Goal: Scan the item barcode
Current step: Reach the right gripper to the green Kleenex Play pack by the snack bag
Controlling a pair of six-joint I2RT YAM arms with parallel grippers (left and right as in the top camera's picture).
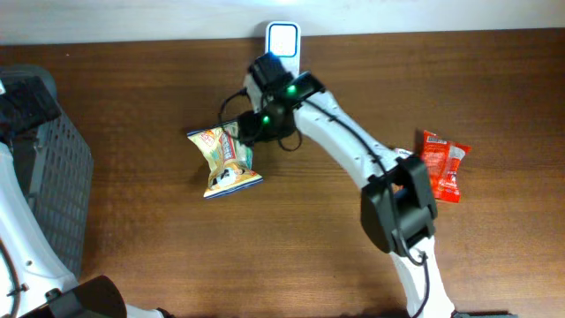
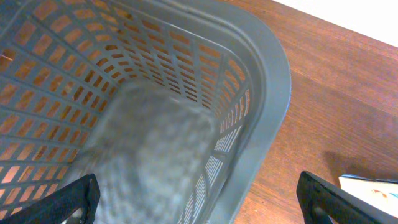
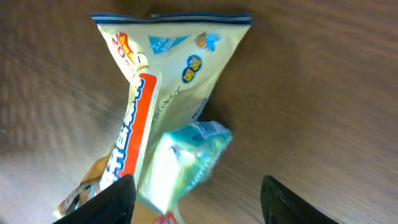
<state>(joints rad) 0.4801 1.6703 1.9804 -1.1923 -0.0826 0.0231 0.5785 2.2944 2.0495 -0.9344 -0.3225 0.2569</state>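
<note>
A yellow snack bag [image 1: 226, 161] with an orange stripe [image 3: 134, 124] lies flat on the wooden table, left of centre. A small teal packet [image 3: 186, 163], blurred, sits on the bag's lower part, between my right gripper's fingers and close to the left one. My right gripper [image 3: 199, 204] hovers just above them, jaws part open and holding nothing; overhead it is at the bag's top edge [image 1: 240, 131]. The white, blue-rimmed scanner [image 1: 282, 40] stands at the table's far edge, behind that gripper. My left gripper [image 2: 199, 208] is open above the grey basket [image 2: 267, 93].
A red packet [image 1: 441, 164] lies at the right of the table, beside the right arm's elbow. The grey basket [image 1: 53, 168] fills the left edge under the left arm [image 1: 26, 102]. A corner of the yellow bag [image 2: 371, 185] shows beyond the basket.
</note>
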